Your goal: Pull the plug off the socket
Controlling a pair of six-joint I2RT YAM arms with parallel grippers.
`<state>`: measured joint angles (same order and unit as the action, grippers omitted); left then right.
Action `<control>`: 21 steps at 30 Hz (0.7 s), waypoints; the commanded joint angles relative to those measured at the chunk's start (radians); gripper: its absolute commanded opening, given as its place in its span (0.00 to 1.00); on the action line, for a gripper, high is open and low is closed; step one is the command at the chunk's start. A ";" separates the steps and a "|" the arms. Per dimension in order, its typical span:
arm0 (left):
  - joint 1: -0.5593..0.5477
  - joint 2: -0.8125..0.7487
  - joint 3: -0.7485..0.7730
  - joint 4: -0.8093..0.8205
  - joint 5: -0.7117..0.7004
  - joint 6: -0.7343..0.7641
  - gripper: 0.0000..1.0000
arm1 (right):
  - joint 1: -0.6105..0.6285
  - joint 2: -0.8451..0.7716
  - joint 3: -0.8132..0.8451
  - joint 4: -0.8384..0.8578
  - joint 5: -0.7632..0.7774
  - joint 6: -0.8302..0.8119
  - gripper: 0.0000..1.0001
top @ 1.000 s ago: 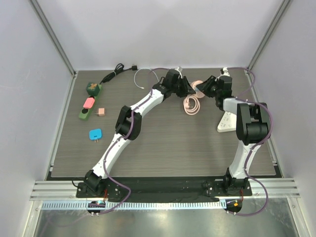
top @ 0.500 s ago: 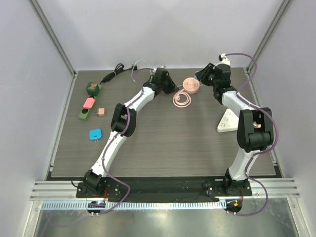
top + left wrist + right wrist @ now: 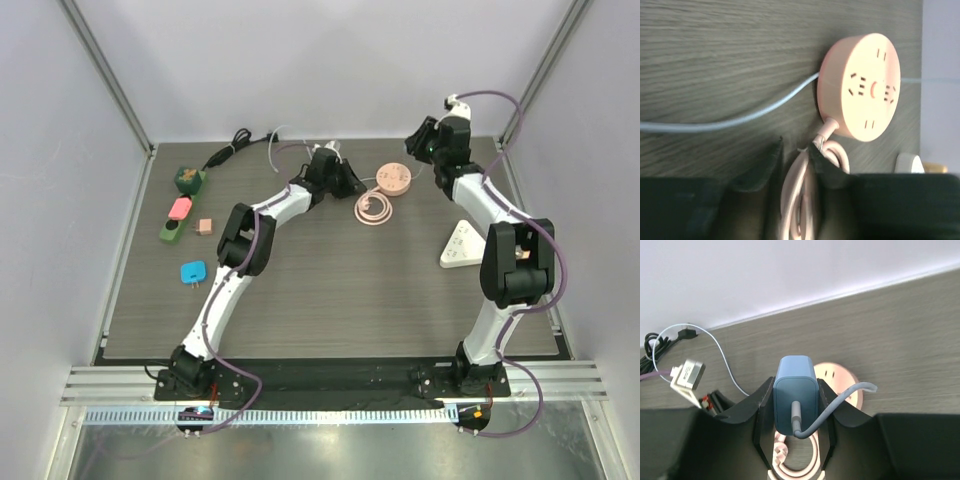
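Note:
The round pink socket [image 3: 393, 178] [image 3: 860, 85] lies face up at the back of the table, all its slots bare. The blue plug [image 3: 795, 395] is off it. My right gripper [image 3: 794, 385] [image 3: 420, 150] is shut on the plug's sides and holds it in the air above and behind the socket [image 3: 840, 377]. The plug's grey cable [image 3: 840, 400] curls from its rear. My left gripper [image 3: 795, 147] [image 3: 352, 184] sits just left of the socket, its fingers close against both sides of the socket's coiled pink cord [image 3: 375, 207].
A white triangular power strip [image 3: 460, 245] lies by the right arm. At the left edge are a green block [image 3: 187, 178], a pink-and-green adapter [image 3: 175, 220], a small pink cube [image 3: 204, 226] and a blue adapter [image 3: 193, 270]. A black cable [image 3: 235, 145] lies by the back wall.
My right gripper has risen and drawn back towards the wall with the plug, leaving the socket. The socket and its coil slid left with my left gripper, then a little back to the right.

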<state>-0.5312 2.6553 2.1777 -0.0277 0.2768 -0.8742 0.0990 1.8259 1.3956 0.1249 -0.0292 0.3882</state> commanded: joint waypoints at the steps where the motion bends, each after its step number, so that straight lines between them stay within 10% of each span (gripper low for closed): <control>1: -0.010 -0.144 -0.079 0.198 0.058 0.075 0.35 | 0.005 -0.025 0.172 -0.030 0.083 -0.077 0.01; 11: 0.014 -0.342 -0.266 0.336 0.104 0.274 0.61 | -0.004 0.138 0.765 -0.372 0.274 -0.227 0.01; 21: 0.054 -0.391 -0.383 0.417 0.108 0.208 0.60 | -0.085 -0.296 0.323 -0.445 0.563 -0.054 0.01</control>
<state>-0.4873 2.3230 1.8332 0.3077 0.3691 -0.6518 0.0620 1.7420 1.8442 -0.2668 0.3923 0.2390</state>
